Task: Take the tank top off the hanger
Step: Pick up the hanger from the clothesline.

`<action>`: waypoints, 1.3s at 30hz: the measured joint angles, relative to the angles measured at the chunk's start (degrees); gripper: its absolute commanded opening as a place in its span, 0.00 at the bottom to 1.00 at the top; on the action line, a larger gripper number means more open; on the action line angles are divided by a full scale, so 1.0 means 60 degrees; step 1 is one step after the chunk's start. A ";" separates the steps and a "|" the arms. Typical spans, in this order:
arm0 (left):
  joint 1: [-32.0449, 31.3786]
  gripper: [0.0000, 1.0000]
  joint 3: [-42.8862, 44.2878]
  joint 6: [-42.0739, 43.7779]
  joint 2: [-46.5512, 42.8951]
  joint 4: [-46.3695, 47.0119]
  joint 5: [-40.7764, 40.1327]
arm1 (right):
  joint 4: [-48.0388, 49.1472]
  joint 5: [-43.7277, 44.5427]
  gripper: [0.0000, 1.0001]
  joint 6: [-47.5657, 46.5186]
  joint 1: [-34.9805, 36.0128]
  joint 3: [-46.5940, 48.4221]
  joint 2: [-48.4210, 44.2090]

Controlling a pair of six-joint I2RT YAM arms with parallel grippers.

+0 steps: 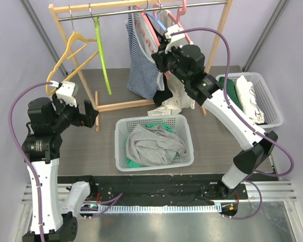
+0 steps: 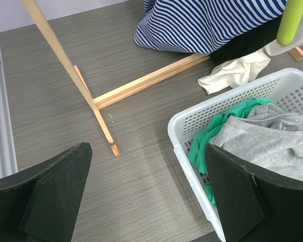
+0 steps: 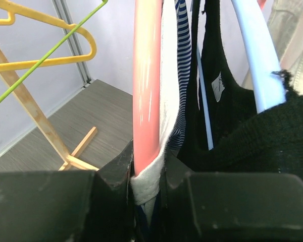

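Observation:
A pink hanger (image 3: 146, 75) hangs on the rack rail (image 1: 116, 10), and the white strap of the tank top (image 3: 152, 179) wraps round its arm. My right gripper (image 3: 148, 147) is shut on that strap, with the hanger's arm pinched between the jaws too. From above, the right gripper (image 1: 164, 45) sits high among the hung clothes, and white cloth (image 1: 171, 103) trails down to the table below it. My left gripper (image 2: 149, 186) is open with nothing in it. It hovers well above the table near the rack's foot (image 1: 91, 117).
A striped garment (image 1: 139, 60) and a black one (image 3: 227, 111) on a light blue hanger (image 3: 257, 55) crowd the pink hanger. Bare yellow (image 1: 73, 48) and green (image 1: 102, 60) hangers hang at left. A white basket (image 1: 118, 146) of clothes stands in front and another basket (image 1: 272, 108) at right.

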 measured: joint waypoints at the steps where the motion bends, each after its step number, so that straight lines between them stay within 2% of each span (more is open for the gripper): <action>1: 0.0000 1.00 0.0004 0.0000 0.0000 -0.0004 -0.0025 | -0.0011 -0.0036 0.01 0.0026 0.0000 0.0000 0.0000; 4: 0.0000 1.00 0.0102 0.0004 0.0000 -0.0098 -0.0164 | -0.0084 -0.0248 0.01 0.0204 0.0000 -0.0080 -0.0117; 7: 0.0000 1.00 0.0419 -0.0011 0.0051 -0.0215 -0.0302 | -0.0306 -0.0845 0.01 0.0528 -0.0011 -0.0812 -0.0816; 12: 0.0000 1.00 0.0892 -0.0244 0.0062 -0.0255 -0.0382 | -0.0820 -0.2142 0.01 0.1096 0.0007 -0.2619 -0.3042; 16: 0.0000 1.00 0.1016 -0.0393 0.0051 -0.0229 -0.0350 | -0.1468 -0.3031 0.01 0.1293 0.0011 -0.3071 -0.4506; 24: 0.0000 1.00 0.1555 -0.0590 0.0084 -0.0193 -0.0248 | -0.1942 -0.4401 0.01 0.1290 0.0015 -0.1625 -0.5424; 31: 0.0000 1.00 0.1621 -0.0739 0.0047 -0.0124 -0.0135 | -0.2164 -0.4659 0.01 0.1184 0.0015 0.0368 -0.5519; 39: 0.0000 1.00 0.1858 -0.0958 0.0025 -0.0135 0.0098 | -0.2317 -0.4874 0.01 0.0987 0.0018 0.1282 -0.5431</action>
